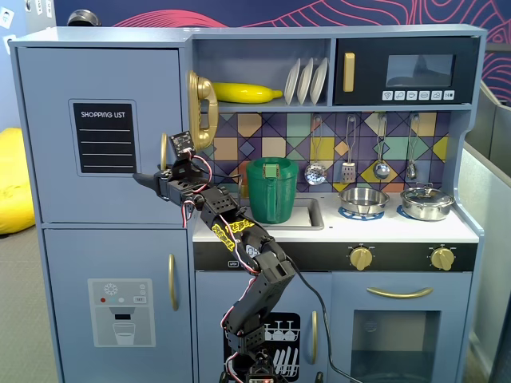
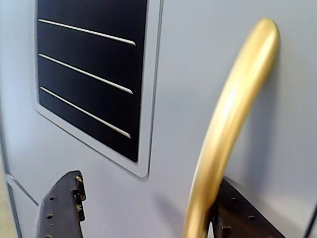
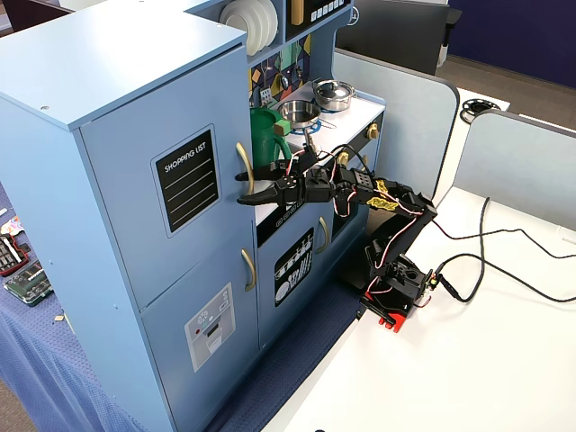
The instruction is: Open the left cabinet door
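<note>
The large grey-blue toy-kitchen door with the black "SHOPPING LIST" chalkboard sits shut in the upper left of the cabinet in a fixed view, flush with its frame, above the lower grey-blue door carrying an ice-and-water dispenser graphic. The black end effector is spread open at the door's curved gold handle — in the wrist view one dark finger hovers over bare door panel just below the chalkboard, while the other shows behind the lower part of the gold bar, so the handle stands between the two and nothing is clamped yet. That placement makes sense to me: straddling the bar lets the arm either close on it or hook it and pull the door outward about the hinges, which I take to be on the far left edge. The arm itself reaches out nearly level from its red-footed base on the white bench, stretched quite far, so a pull would have to come mostly from folding back. Around it, a green plastic jug stands by the toy sink, a yellow banana lies on the shelf, and grey partition panels fence the bench — black cables trail across the white top.
</note>
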You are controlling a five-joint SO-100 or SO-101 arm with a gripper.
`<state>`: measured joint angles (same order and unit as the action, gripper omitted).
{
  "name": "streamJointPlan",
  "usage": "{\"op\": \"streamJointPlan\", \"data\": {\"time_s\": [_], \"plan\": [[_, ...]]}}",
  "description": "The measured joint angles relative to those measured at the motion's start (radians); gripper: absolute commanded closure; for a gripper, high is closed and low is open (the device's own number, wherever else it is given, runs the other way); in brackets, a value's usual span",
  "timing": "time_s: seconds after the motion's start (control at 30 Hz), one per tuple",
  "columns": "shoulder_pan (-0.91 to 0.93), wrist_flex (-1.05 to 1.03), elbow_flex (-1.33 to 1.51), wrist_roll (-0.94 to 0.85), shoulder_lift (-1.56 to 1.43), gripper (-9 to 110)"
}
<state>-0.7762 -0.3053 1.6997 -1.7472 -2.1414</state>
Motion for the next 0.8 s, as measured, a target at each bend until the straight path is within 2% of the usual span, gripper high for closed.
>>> {"op": "streamJointPlan", "data": {"time_s": [0.17, 0.57, 0.8], "plan": [[-0.058, -0.037, -0.011, -0.041, -0.017, 82], [-0.293, -0.321, 0.012, -0.126, -0.305, 84], [-0.330, -0.387, 0.012, -0.158, -0.393, 85]]}}
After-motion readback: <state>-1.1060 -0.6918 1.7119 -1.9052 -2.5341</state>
